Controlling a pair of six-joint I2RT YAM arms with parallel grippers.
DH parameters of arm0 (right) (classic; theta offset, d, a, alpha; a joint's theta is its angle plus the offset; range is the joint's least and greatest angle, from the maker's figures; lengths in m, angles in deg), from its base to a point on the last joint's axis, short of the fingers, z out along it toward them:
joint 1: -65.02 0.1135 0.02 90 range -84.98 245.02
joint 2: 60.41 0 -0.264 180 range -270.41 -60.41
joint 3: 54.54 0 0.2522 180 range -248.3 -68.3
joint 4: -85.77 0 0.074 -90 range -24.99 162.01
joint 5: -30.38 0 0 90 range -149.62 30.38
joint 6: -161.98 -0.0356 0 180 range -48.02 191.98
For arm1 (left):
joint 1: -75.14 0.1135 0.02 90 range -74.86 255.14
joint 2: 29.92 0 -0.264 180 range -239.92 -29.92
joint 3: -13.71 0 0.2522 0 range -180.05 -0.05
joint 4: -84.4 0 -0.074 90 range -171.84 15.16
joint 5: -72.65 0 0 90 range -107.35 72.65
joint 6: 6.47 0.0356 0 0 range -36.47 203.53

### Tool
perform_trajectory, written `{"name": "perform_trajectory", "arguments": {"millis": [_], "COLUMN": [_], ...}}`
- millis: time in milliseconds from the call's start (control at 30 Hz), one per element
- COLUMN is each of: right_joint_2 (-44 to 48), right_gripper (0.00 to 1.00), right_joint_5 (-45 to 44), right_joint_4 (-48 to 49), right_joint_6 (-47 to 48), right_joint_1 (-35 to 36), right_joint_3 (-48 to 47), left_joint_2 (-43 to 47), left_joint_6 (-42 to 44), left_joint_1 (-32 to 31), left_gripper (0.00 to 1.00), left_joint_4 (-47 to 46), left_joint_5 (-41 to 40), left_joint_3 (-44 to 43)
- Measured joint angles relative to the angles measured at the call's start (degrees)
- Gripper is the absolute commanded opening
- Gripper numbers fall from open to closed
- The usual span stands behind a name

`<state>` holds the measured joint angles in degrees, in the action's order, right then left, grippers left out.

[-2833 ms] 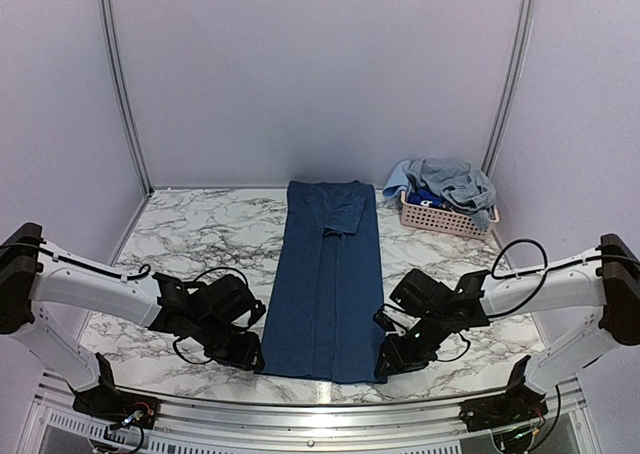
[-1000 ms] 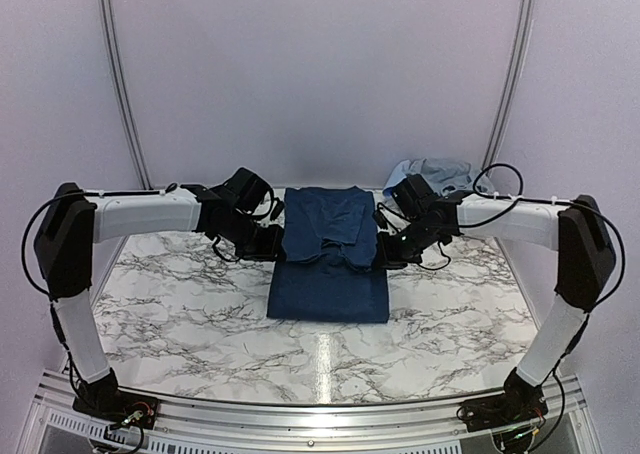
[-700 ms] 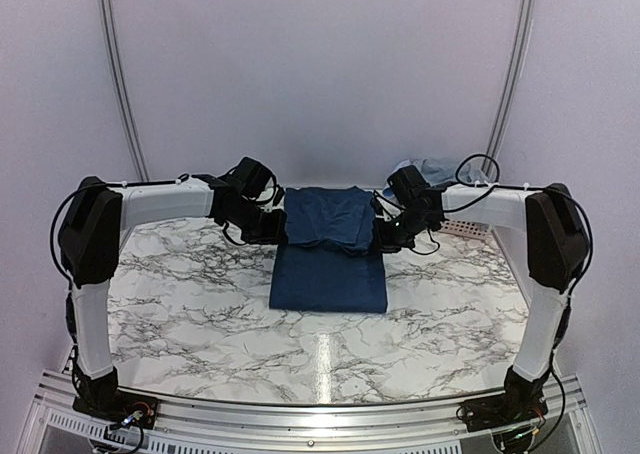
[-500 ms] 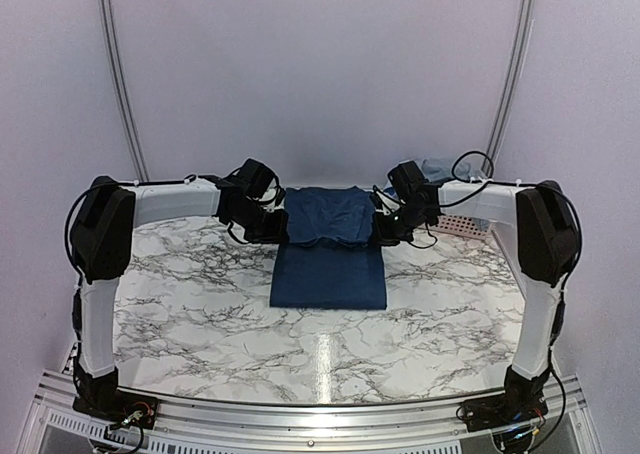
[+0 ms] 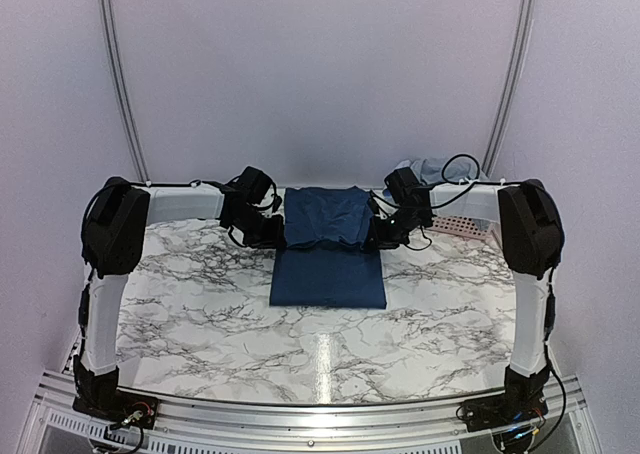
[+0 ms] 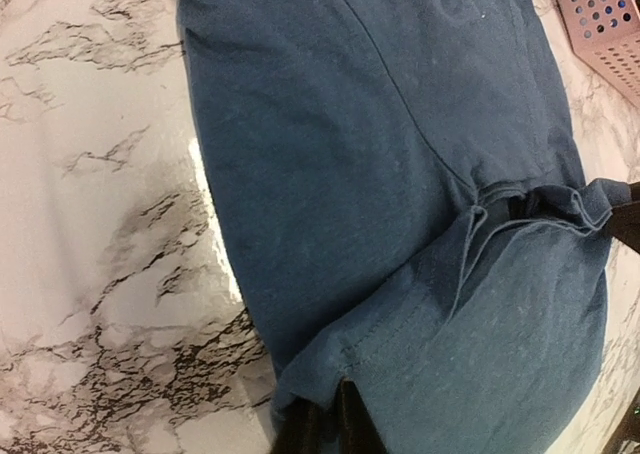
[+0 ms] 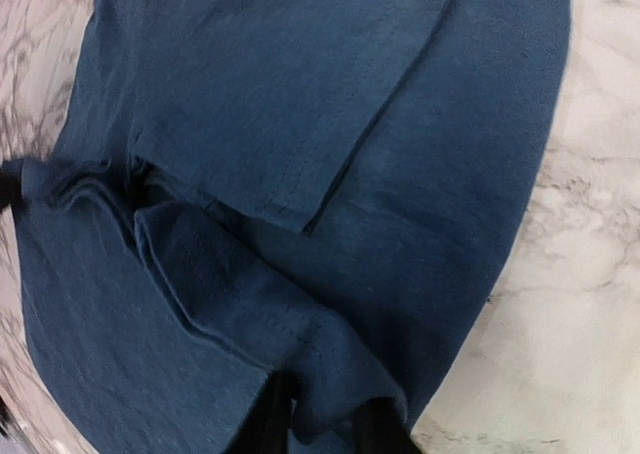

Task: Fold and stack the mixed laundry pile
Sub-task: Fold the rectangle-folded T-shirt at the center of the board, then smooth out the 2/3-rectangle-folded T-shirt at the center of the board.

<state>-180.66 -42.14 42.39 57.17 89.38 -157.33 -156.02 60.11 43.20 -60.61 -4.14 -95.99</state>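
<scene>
Just one blue garment [image 5: 328,264], left fingers [image 6: 355,429] and right fingers [image 7: 262,424] both clenched on its hem.

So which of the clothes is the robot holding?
The blue shirt on the table. The left gripper and right gripper pinch its edge, one each side. The pale clothes lie in the basket, untouched.
</scene>
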Motion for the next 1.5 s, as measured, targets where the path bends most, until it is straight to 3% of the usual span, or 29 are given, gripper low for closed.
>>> {"name": "perform_trajectory", "arguments": {"millis": [67,100,133,167,333,533,733,867,1033,1267,1400,1500], "right_joint_2": [-0.31,-0.28,-0.15,0.17,6.82,19.02,18.73,16.90,12.63,15.41,19.78,25.20], "right_gripper": [0.47,0.55,0.60,0.65,0.71,0.71,0.71,0.70,0.69,0.68,0.67,0.63], "right_joint_5": [-0.02,-0.11,-0.13,-0.22,1.20,10.25,21.51,25.94,29.24,32.35,30.95,29.31], "right_joint_4": [-0.11,-0.20,-0.57,-0.74,-1.49,3.32,14.84,20.41,27.12,31.65,27.15,22.32], "right_joint_6": [0.13,0.09,0.26,0.22,0.37,-3.67,-12.57,-16.50,-18.23,-17.97,-16.37,-15.08], "right_joint_1": [-0.17,-0.24,-0.28,-0.35,-0.55,2.62,8.85,8.81,7.15,2.91,2.01,1.42], "right_joint_3": [-1.03,-1.40,-1.99,-2.40,-0.26,11.52,26.05,31.47,34.27,40.61,43.52,45.22], "left_joint_2": [-0.22,-0.22,-0.04,0.31,7.56,19.65,21.53,20.22,16.17,17.75,22.01,26.53], "left_joint_6": [-0.24,0.15,0.02,0.11,0.72,0.31,-5.99,-11.82,-15.85,-17.53,-17.35,-14.80], "left_joint_1": [0.20,0.24,0.26,0.33,0.74,-0.11,-6.19,-8.70,-7.65,-4.76,-3.06,-2.12], "left_gripper": [0.53,0.76,0.89,0.92,0.99,0.99,0.99,0.99,0.99,0.99,0.99,0.98], "left_joint_4": [-0.26,-0.46,-0.59,-0.66,-1.62,-5.25,-17.40,-26.38,-33.29,-40.35,-39.65,-32.94], "left_joint_5": [0.61,0.83,0.90,0.92,2.03,11.72,22.69,26.97,27.69,28.76,27.71,23.91], "left_joint_3": [-0.59,-0.70,-0.70,-0.59,5.66,17.29,29.22,35.34,38.21,44.28,48.94,50.16]}}
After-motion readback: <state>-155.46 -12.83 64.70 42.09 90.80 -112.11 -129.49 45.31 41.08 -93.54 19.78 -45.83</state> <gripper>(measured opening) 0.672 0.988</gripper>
